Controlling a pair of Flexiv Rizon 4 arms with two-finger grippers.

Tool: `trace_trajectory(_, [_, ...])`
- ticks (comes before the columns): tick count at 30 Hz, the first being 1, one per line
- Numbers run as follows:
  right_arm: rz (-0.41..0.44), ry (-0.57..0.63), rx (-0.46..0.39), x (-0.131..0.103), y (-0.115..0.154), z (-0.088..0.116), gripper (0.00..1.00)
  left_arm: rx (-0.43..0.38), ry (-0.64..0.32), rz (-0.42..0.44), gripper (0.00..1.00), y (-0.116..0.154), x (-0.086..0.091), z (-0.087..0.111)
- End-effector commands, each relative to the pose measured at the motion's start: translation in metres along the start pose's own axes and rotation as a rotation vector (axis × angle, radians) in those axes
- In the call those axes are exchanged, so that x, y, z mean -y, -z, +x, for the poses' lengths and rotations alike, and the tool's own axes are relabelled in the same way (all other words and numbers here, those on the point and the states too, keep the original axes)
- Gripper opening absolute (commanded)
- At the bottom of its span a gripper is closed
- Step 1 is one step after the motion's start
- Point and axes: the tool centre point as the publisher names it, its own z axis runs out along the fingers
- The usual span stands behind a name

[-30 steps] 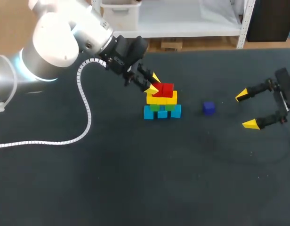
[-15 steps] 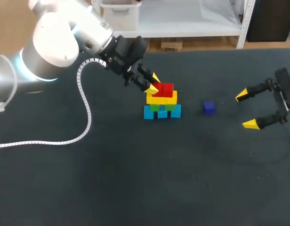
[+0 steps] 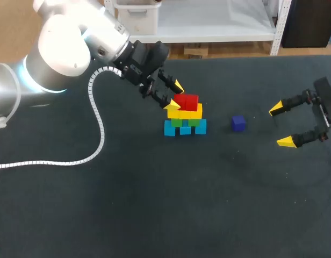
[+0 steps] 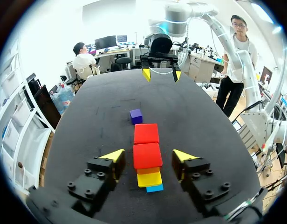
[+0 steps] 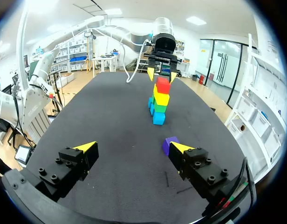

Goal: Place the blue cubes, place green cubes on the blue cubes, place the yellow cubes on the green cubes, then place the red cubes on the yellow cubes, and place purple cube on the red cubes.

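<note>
I see the stack (image 3: pixel 185 115) on the table (image 3: pixel 155 204), a little behind centre. I count 4 layers. The bottom layer is the widest and rests on the table. The top layer is 2 top cubes (image 3: pixel 188 101), touching, in a row that runs away from the left gripper (image 3: pixel 175 95). That gripper sits at the stack's left-rear, level with the top layer. In the left wrist view the nearer of the 2 lies between its fingers, with a gap on each side. The loose cube (image 3: pixel 238 123) lies on the table to the right of the stack, near but apart. The right gripper (image 3: pixel 281 125) is further right, fingers spread wide. The loose cube lies between it and the stack.
</note>
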Motion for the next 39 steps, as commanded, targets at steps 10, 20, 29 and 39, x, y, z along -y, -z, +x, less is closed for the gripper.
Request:
trace_trajectory(10, [0.0, 0.001, 0.001, 0.001, -0.001, 0.0, 1.0, 0.027, 0.051, -0.121, 1.0, 0.02, 0.012, 0.011])
trace_trajectory(20, [0.0, 0.001, 0.001, 0.001, -0.001, 0.0, 1.0, -0.012, 0.092, -0.2, 1.0, 0.058, 0.024, 0.046])
trace_trajectory(29, [0.002, 0.007, 0.007, 0.004, -0.003, -0.002, 1.0, -0.016, 0.078, -0.201, 1.0, 0.081, 0.019, 0.077])
trace_trajectory(39, [0.041, -0.022, 0.034, 0.034, -0.029, -0.009, 1.0, -0.011, 0.052, -0.189, 1.0, 0.094, 0.017, 0.092])
